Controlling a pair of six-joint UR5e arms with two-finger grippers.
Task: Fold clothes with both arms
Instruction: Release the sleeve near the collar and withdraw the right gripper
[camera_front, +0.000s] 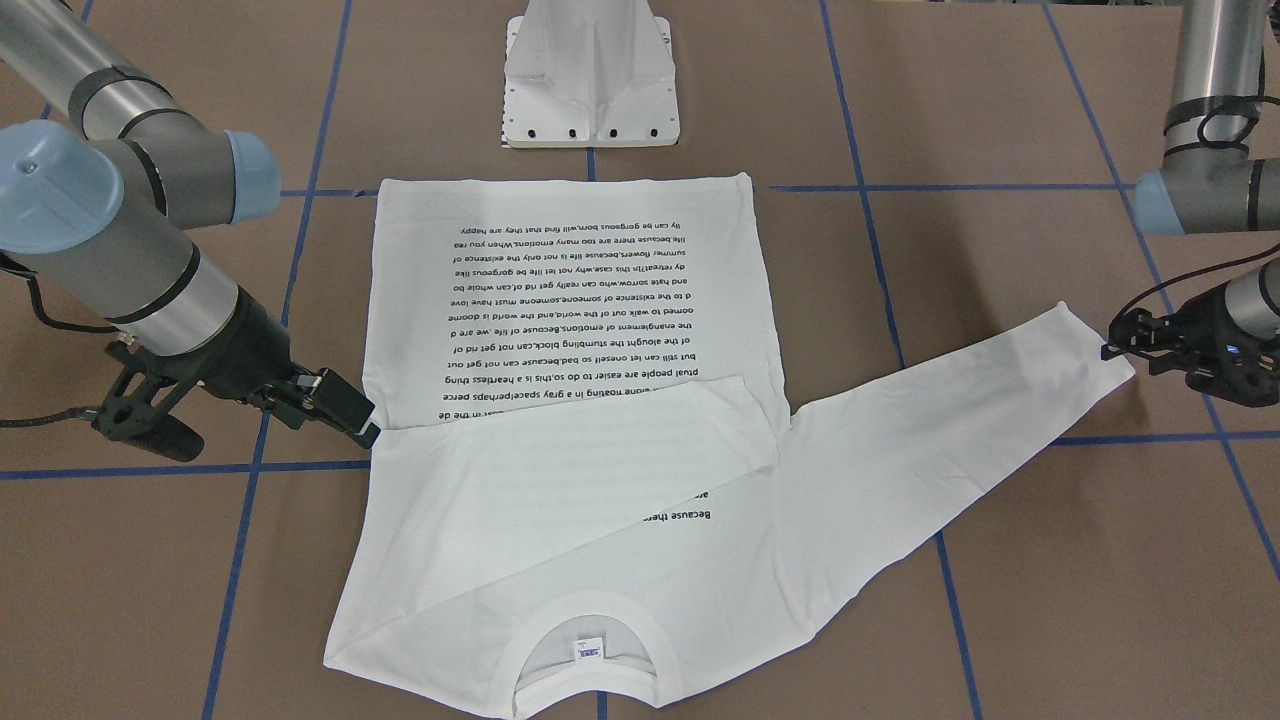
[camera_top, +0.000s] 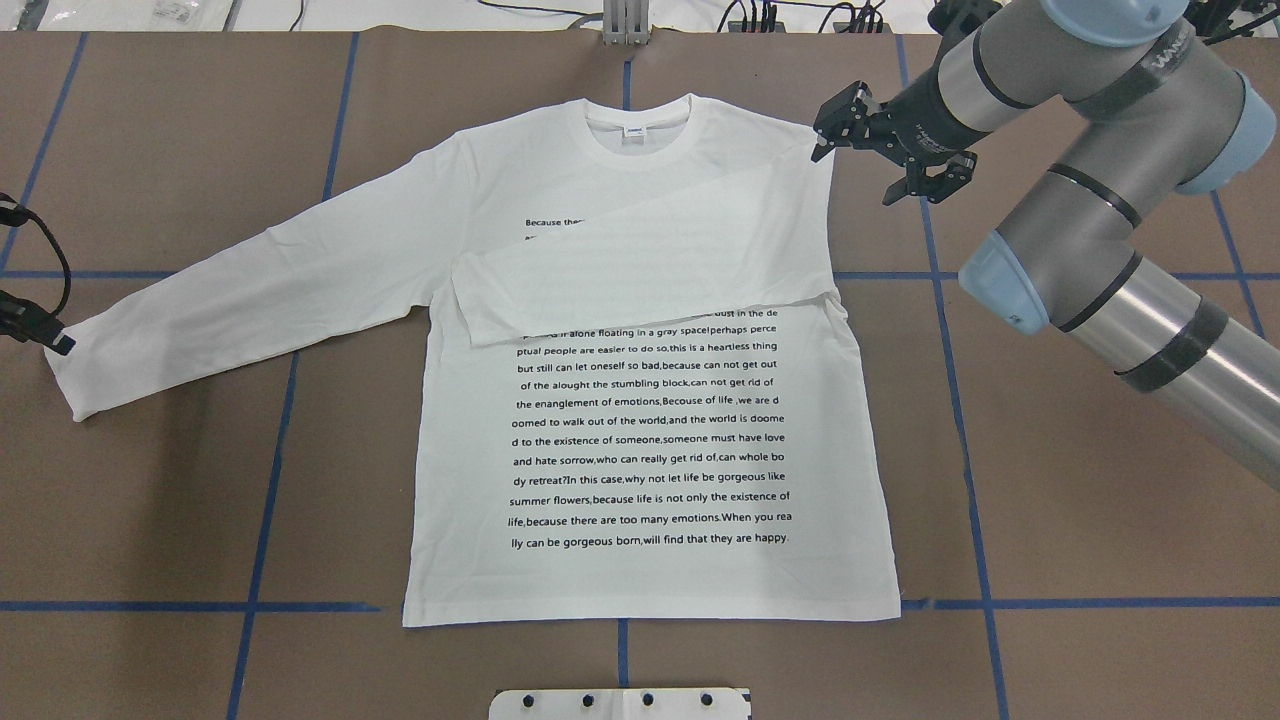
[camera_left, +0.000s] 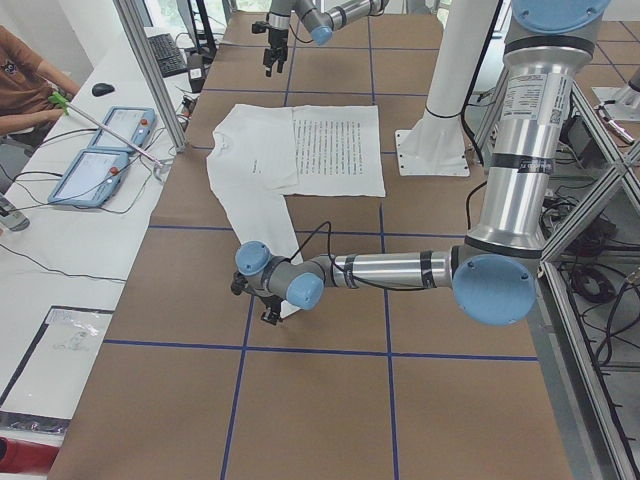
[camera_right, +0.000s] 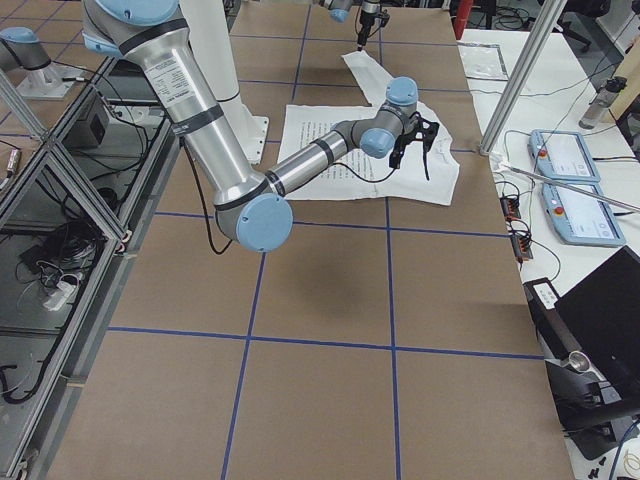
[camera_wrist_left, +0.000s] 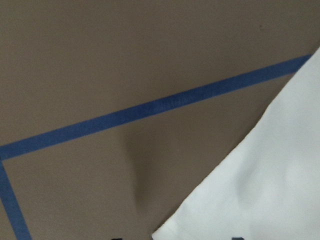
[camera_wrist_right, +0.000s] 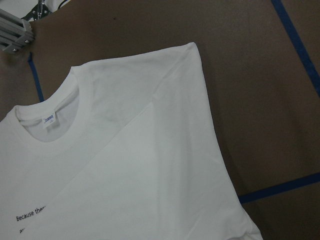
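The white long-sleeved T-shirt (camera_top: 650, 420) lies flat on the brown table, black text up and collar (camera_top: 633, 108) at the far side. One sleeve (camera_top: 650, 270) is folded across the chest. The other sleeve (camera_top: 250, 290) stretches out to the robot's left. My left gripper (camera_front: 1118, 348) is low at that sleeve's cuff (camera_front: 1095, 345). The left wrist view shows its tips apart, with the cuff corner (camera_wrist_left: 260, 190) between them. My right gripper (camera_top: 862, 150) hovers open and empty at the shirt's shoulder (camera_wrist_right: 185, 55) on the folded-sleeve side.
The white pedestal base (camera_front: 590, 80) stands just behind the shirt's hem. Blue tape lines (camera_top: 950, 330) grid the table. A side bench with two tablets (camera_left: 100, 165) and an operator (camera_left: 25, 85) runs along the table's far side.
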